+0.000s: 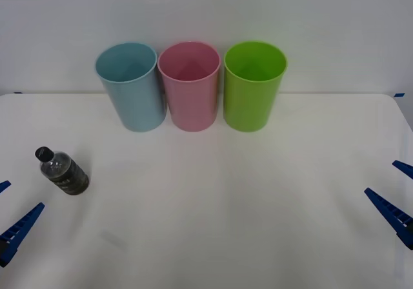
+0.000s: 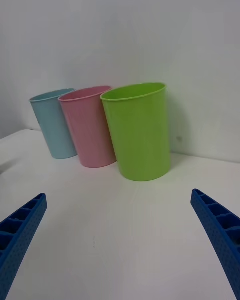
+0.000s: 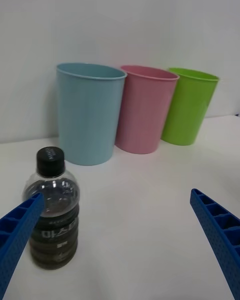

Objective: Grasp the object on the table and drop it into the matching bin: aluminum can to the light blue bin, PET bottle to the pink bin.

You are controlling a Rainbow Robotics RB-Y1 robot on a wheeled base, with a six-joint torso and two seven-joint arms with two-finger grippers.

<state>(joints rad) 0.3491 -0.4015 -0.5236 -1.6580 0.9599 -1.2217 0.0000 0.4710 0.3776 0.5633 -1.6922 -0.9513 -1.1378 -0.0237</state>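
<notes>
Blue ribbed fingers (image 3: 17, 232) of the left gripper (image 3: 120, 245) are spread wide apart and hold nothing; this gripper hovers high over the near left part of the white table (image 1: 213, 205). The right gripper (image 2: 120, 240) hovers at the near right edge of the table, its fingers (image 2: 217, 230) likewise spread wide and empty. A small clear PET bottle (image 1: 62, 170) with a black cap and a dark label band stands upright on the left side of the table, just ahead of the left gripper and untouched; in the left wrist view the bottle (image 3: 52, 215) sits close beside one finger, with no visible contact. Along the far edge of the table three tall round bins stand in a tight row: the light blue bin (image 1: 131, 86) on the left, the pink bin (image 1: 190, 86) in the middle, and a lime green bin (image 1: 253, 86) on the right. The bottle is well apart from all three bins.
</notes>
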